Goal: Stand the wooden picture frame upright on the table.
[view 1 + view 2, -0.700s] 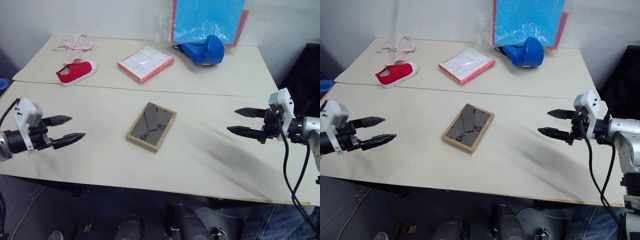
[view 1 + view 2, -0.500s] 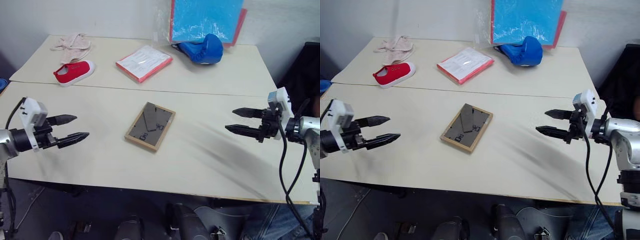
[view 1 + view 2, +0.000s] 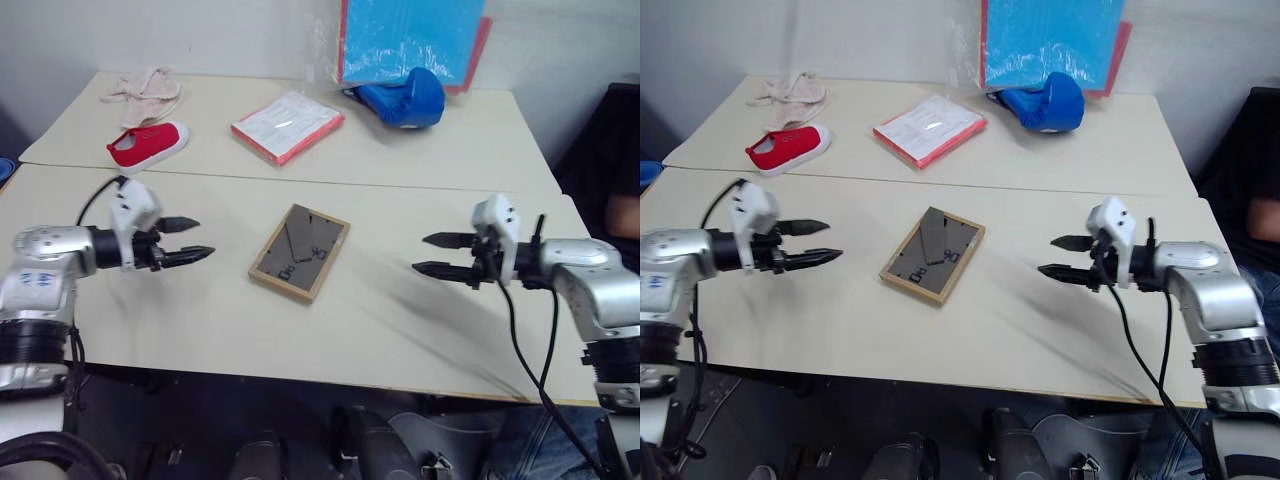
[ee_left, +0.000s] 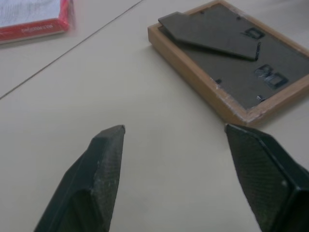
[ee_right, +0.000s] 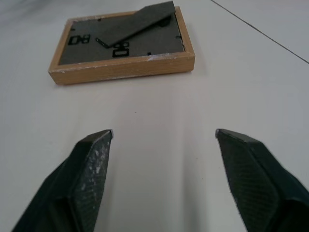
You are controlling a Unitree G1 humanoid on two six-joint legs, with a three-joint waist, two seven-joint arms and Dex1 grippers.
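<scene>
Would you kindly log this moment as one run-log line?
picture frame: flat, back up | left gripper: open, beside it | right gripper: open, beside it | contact: none

A red shoe (image 3: 148, 145) lies beside a pink cloth (image 3: 143, 84). A red-edged white packet (image 3: 288, 125) lies flat toward the middle. A blue glove (image 3: 405, 99) rests against a blue sheet (image 3: 410, 40) propped upright on the wall.

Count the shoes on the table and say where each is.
1: a red shoe at the table's far left, beside a pink cloth. No second shoe is visible.
</scene>
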